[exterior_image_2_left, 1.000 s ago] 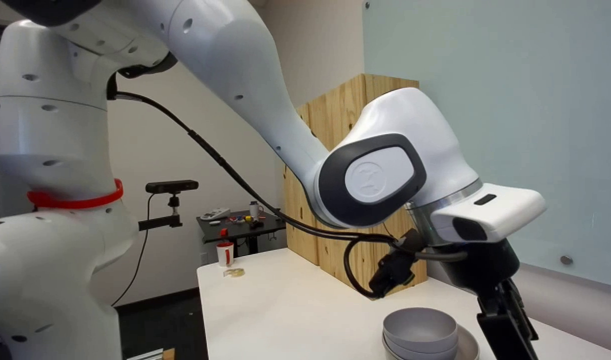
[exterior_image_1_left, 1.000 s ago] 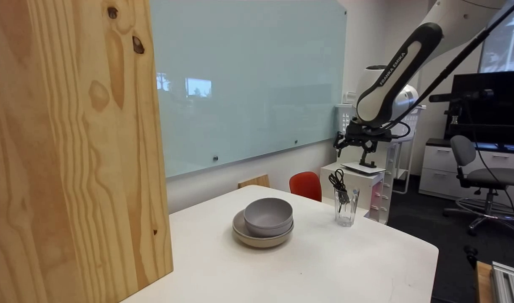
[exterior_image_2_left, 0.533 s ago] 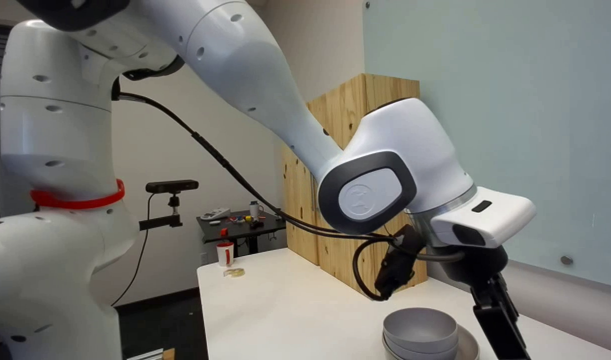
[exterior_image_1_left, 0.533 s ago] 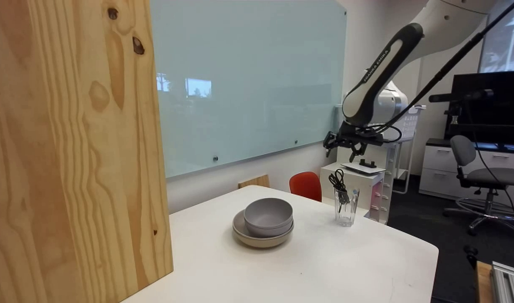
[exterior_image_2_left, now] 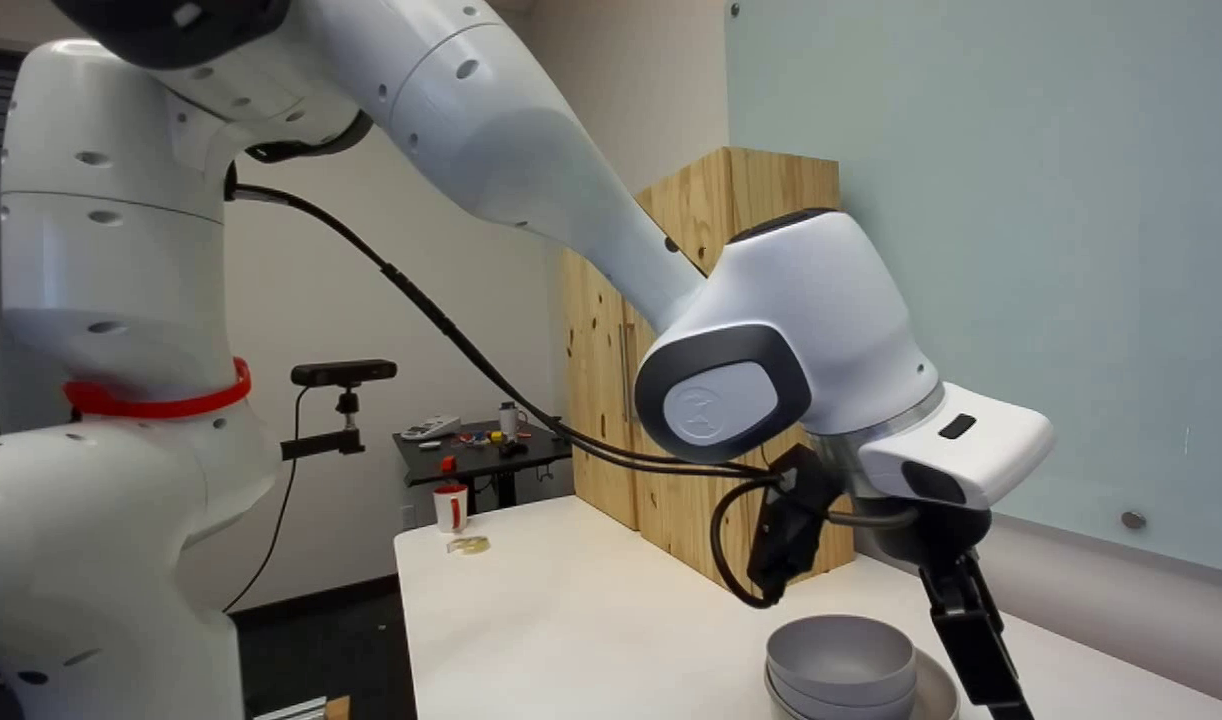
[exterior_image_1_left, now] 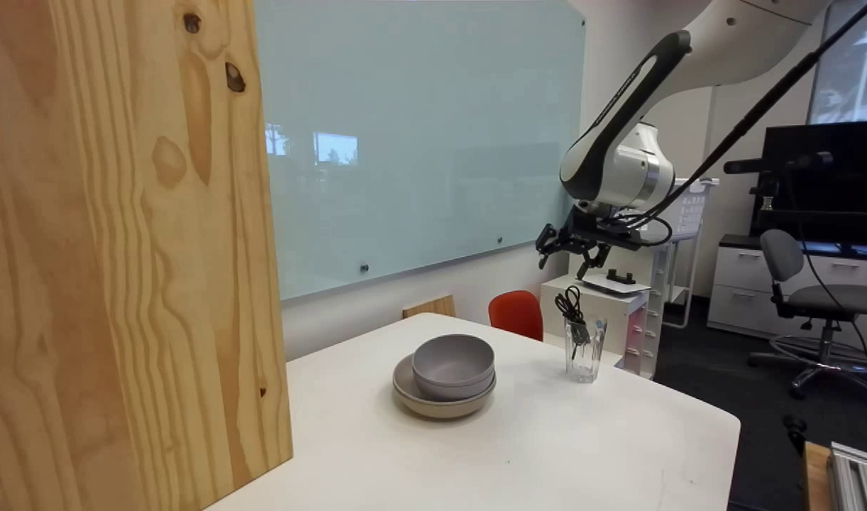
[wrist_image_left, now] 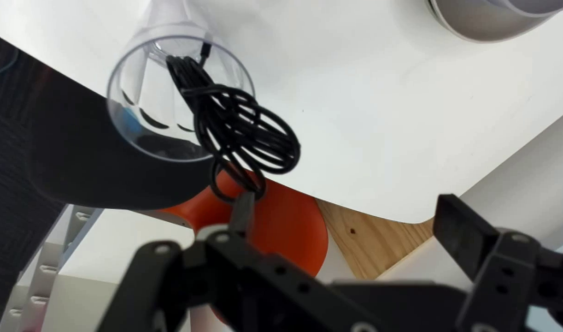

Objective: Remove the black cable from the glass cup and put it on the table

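Gripper is spread wide, fingers well apart, tilted and pointing down. It hangs above the glass cup, offset from it. Wrist view: one fingertip lines up with the end of the cable loops; the opposite finger is well away from them. In an exterior view a thin gap shows between fingers and loops, so no pinch on the cable.

Black cable sits in the cup: plug end inside, bundled loops sticking up past the rim and leaning out over one side. Cup stands upright on the white table, near the edge. Blue spot on the cup wall, can't tell what it is.

Same table: grey bowls, stacked in a wider dish, well apart from the cup. Wooden cabinet stands on it too. White mug with red handle at a corner; small yellowish thing near it, too small to make out.

Arm reaches over the table, thick cord running along it, red band lower down. Camera on a mount just beside the arm. Black side table with small clutter beyond the mug.

Wall side: glass board. Red chair at the table edge, white drawers behind the cup, grey office chair on dark floor.
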Available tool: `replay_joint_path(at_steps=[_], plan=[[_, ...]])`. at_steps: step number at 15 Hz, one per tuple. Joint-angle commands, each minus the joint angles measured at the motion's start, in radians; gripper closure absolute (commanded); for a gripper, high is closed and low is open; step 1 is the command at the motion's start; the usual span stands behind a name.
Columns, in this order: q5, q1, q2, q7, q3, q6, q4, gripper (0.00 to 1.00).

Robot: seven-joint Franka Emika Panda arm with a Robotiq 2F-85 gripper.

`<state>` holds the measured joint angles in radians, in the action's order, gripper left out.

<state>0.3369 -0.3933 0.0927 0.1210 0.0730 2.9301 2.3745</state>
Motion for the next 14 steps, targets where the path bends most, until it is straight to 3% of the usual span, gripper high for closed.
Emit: replay_joint_path(at_steps=[1, 10, 11, 14], plan=[[0.04, -0.036, 0.044, -0.068, 0.004, -0.019, -0.012, 0.0], [-0.061, -0.037, 0.112, -0.006, 0.048, 0.031, -0.014, 0.0], [-0.071, 0.012, 0.109, -0.012, 0.098, 0.026, -0.012, 0.0], [-0.148, 0.051, 0.104, -0.015, 0.145, 0.033, -0.011, 0.0]])
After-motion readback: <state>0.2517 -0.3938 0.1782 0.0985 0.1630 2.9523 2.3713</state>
